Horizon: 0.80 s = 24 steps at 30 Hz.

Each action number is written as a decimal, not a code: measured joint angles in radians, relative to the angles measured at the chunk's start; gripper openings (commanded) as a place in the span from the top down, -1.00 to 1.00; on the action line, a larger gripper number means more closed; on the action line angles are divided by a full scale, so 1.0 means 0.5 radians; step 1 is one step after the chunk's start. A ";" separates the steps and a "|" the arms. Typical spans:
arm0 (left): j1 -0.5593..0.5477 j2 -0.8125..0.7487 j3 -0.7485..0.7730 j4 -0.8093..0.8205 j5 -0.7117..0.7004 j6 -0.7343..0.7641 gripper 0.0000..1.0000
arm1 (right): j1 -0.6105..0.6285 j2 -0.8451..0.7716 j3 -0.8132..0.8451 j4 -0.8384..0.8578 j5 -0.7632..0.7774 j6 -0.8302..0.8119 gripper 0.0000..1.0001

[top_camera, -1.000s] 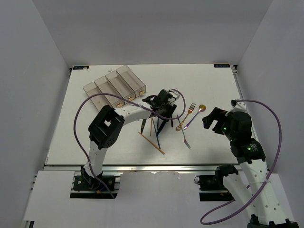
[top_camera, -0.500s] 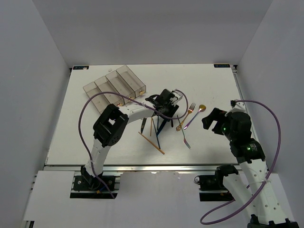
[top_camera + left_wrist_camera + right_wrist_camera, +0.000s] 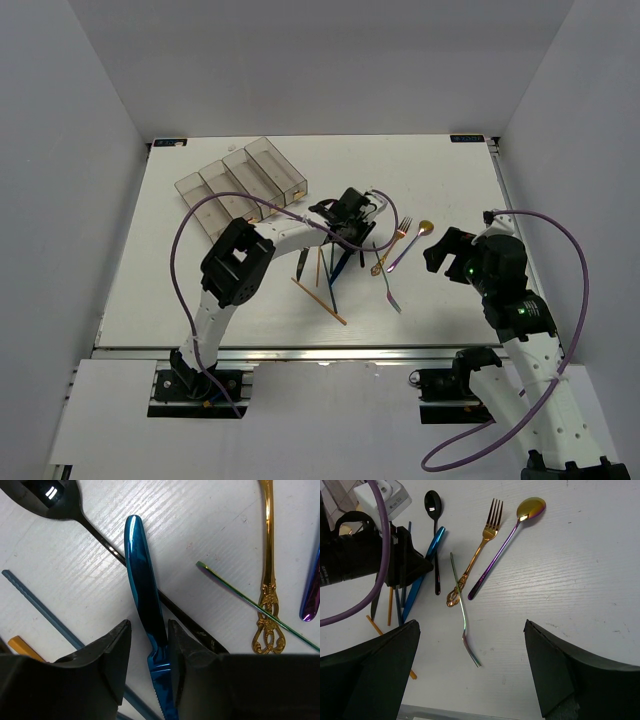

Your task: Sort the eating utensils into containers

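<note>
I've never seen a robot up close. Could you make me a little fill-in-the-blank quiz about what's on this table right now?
1. The knife between the fingers of the left gripper is coloured ____.
2. The black utensil whose handle that knife crosses is a ____.
3. The row of containers is made up of ____ bins.
4. The open right gripper holds ____.

Missing words: blue; spoon; four; nothing.
</note>
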<state>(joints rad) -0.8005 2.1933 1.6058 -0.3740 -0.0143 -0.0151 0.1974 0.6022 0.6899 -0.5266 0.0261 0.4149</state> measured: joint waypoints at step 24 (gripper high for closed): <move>0.000 0.019 0.030 0.026 -0.080 -0.114 1.00 | 0.000 -0.003 0.000 0.007 -0.002 0.000 -0.79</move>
<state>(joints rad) -0.8005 2.2028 1.6207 -0.3611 -0.0544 -0.0719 0.1974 0.6006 0.6899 -0.5232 0.0250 0.4149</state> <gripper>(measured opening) 0.183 0.895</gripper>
